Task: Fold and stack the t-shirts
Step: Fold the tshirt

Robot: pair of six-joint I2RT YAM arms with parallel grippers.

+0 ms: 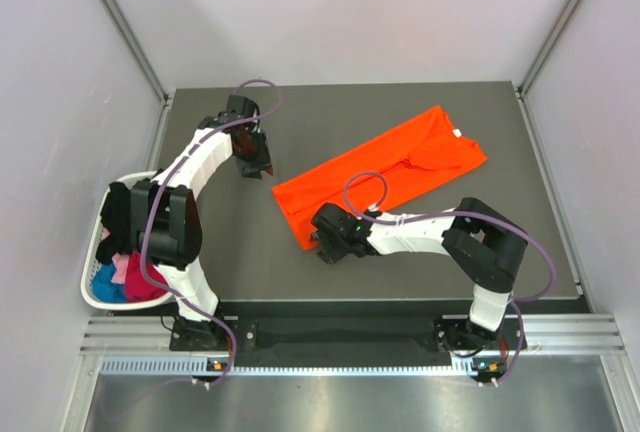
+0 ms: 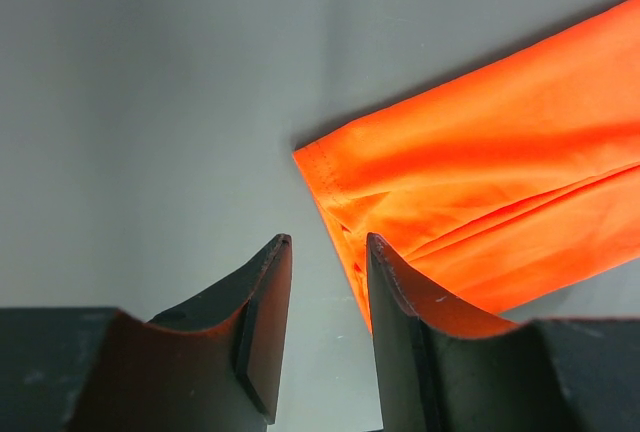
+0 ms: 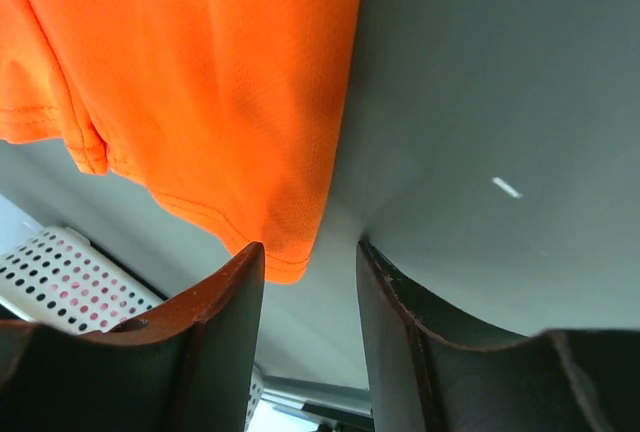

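An orange t-shirt point(image 1: 380, 177), folded into a long strip, lies slantwise across the dark table point(image 1: 300, 122), with its white neck label point(image 1: 457, 133) at the far right end. My left gripper point(image 1: 257, 172) hovers just left of the strip's far-left hem corner. In the left wrist view the left gripper point(image 2: 328, 242) is open and holds nothing, and the orange t-shirt point(image 2: 480, 212) lies ahead, beside the right finger. My right gripper point(image 1: 322, 248) sits at the other hem corner. The right wrist view shows the right gripper point(image 3: 310, 247) open, with the corner of the orange t-shirt point(image 3: 200, 82) at its left fingertip.
A white basket point(image 1: 88, 287) hangs off the table's left edge, holding a black t-shirt point(image 1: 122, 214), a magenta one point(image 1: 135, 277) and a blue one point(image 1: 108, 282). The basket point(image 3: 60, 272) also shows in the right wrist view. Grey walls enclose the table.
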